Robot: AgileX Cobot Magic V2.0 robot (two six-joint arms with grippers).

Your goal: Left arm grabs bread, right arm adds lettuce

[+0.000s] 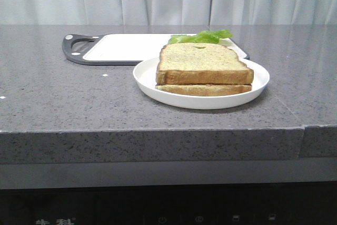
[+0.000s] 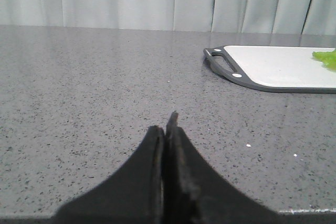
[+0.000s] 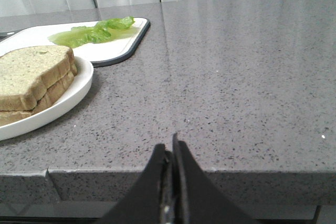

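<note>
Lettuce (image 1: 202, 37) partly hidden behind bread (image 1: 202, 62) in front view; only its tip (image 2: 328, 57) shows at left wrist edge. Cutting board (image 2: 283, 69) cut off there. Plate (image 3: 58, 106), thinner slice (image 3: 47, 97) clipped by right wrist frame edge. Arms out of front view.
</note>
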